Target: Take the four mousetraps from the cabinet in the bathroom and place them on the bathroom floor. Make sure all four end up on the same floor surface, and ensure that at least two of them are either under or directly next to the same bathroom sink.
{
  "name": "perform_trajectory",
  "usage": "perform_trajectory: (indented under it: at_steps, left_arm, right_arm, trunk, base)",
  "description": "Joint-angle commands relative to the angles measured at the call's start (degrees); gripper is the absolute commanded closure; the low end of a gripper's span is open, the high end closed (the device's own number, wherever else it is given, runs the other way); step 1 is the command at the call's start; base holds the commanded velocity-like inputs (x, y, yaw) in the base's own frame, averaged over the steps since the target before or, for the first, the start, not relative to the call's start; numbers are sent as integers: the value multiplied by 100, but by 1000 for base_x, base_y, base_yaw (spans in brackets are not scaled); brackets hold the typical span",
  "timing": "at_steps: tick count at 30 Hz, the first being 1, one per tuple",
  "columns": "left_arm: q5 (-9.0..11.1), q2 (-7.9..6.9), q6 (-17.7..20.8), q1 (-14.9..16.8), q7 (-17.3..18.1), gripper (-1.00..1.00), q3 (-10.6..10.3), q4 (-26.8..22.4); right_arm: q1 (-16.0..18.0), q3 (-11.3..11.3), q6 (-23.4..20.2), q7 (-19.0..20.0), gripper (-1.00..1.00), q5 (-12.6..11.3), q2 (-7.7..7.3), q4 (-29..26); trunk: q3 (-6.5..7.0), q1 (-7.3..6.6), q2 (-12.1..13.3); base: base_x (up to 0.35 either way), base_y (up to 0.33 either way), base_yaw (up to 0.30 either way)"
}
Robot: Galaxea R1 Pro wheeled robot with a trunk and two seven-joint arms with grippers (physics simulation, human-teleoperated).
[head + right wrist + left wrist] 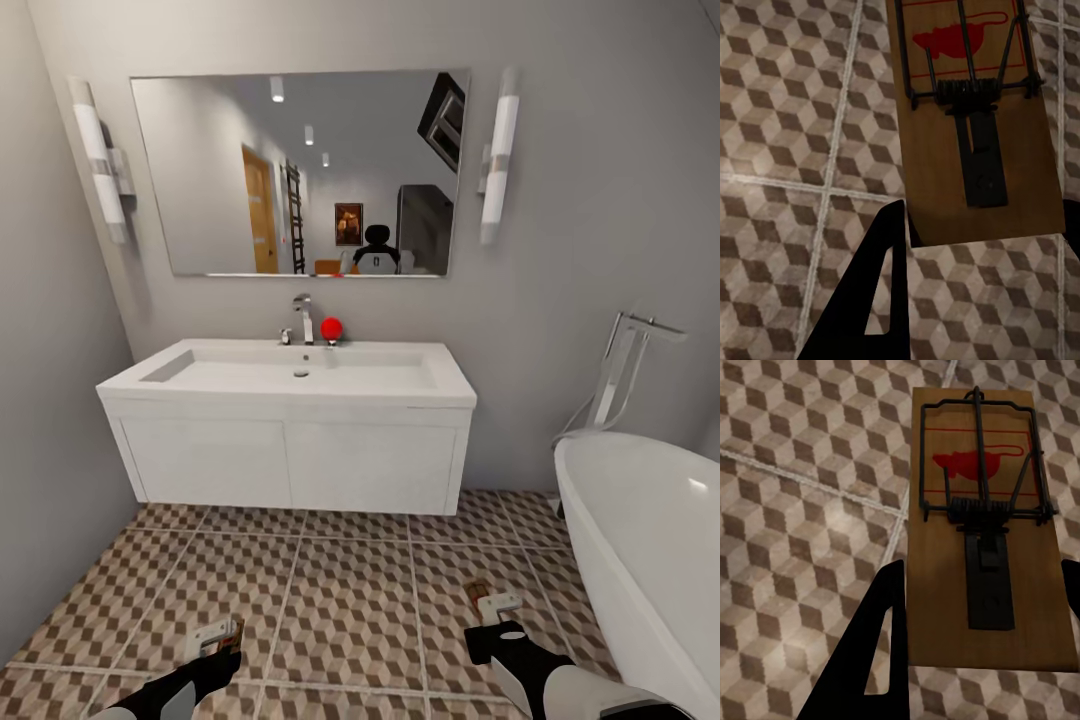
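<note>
Down at our left gripper (975,607) the black fingers are clamped on a mousetrap (990,532), held over the bathroom floor (330,590). Across at our right gripper (979,247), same story: fingers closed on a second mousetrap (975,127), though its near end sits further out from the fingers. We judge we should roll closer to the sink (290,400), lower each trap flat near its white front, then let go gently so neither tips. Each trap is a tan wooden board with a black wire spring bar and a red mouse print.
</note>
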State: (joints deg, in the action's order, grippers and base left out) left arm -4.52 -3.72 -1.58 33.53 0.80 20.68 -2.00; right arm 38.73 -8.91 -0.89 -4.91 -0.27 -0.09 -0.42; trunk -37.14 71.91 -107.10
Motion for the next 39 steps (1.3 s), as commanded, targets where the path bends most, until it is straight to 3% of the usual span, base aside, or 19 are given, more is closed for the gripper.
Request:
perform_trajectory:
  at_steps: [1, 39]
  left_arm:
    - [-57, -3, -17, 5, -1, 100, 46, 6]
    - [-50, 3, -24, 5, -1, 100, 48, 7]
  right_arm:
    - [3, -40, -8, -12, 100, -8, 0, -2]
    - [3, -49, -8, 24, 100, 18, 8, -2]
  trunk:
    - [-24, 22, -44]
    - [-706, 856, -1568]
  base:
    - [0, 0, 0]
    - [0, 0, 0]
